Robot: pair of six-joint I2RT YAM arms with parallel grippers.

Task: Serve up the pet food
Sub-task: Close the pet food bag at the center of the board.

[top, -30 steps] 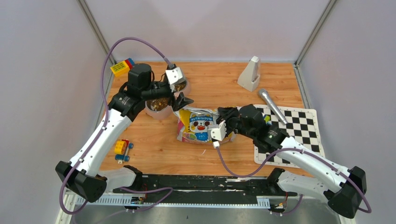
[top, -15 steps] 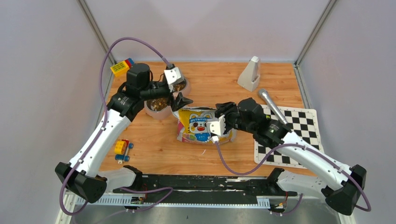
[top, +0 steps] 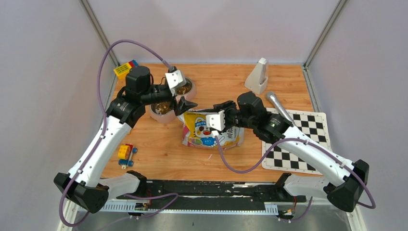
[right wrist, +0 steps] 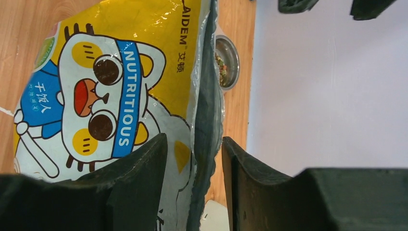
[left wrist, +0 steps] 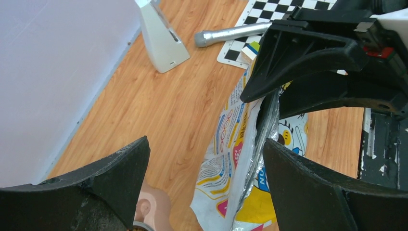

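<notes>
Here, your right gripper (right wrist: 193, 144) sits astride the open lip of the bag (top: 206, 131), one finger over the printed cat face and the other on the silver-lined side. The fingers stand part-way apart, with more room between them than a foil sheet needs. I judge they are not clamping it, so treat the bag as loose. It stands upright on the table (top: 159, 156) with its mouth facing up, near the pink double bowl (top: 156, 117). That makes sense: the shorter the trip from mouth to bowl, the less you spill.

The pet food (top: 163, 107) you can see is the brown kibble in both steel cups of that bowl. Whatever the bag holds is hidden behind the lining. Serving looks largely done by that, though you cannot tell from above how full the cups are.

Your left gripper (left wrist: 204, 154) hangs just past the bowl, beside the bag's mouth, its fingers spread wide and holding nothing. From there it could take the opposite lip or steady the bowl. Its wrist camera shows the right fingers close in front of it, so mind that gap: two sets of fingers near one crinkly edge can snag. The microphone (top: 281, 109) and the chessboard mat (top: 300, 139) lie off to the right, out of the way.
</notes>
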